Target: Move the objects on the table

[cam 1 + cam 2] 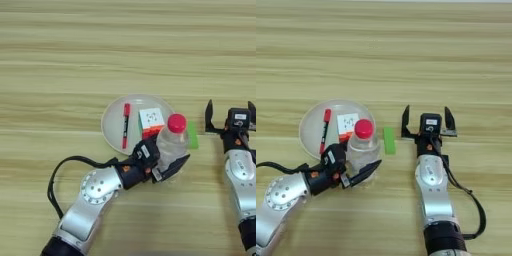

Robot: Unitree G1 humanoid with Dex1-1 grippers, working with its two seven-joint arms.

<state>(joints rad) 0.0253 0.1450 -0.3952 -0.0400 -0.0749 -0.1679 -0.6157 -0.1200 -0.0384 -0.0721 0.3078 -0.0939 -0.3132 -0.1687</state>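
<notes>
Left gripper (165, 162) pinches the bottle (172, 145), which stands upright at the plate's (112, 120) near edge; grasp made, move pending. Bottle: clear, red cap. Right gripper (426, 125) idle, fingers spread. Block (389, 140) lies beside the bottle. Farther: cube (151, 120) and marker (125, 125) on the plate, tabletop (125, 50) beyond.

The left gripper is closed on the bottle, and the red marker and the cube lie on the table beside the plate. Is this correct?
Not quite. The red marker and the cube lie on the plate, not beside it, as the left eye view shows. The left gripper does hold the bottle.
</notes>
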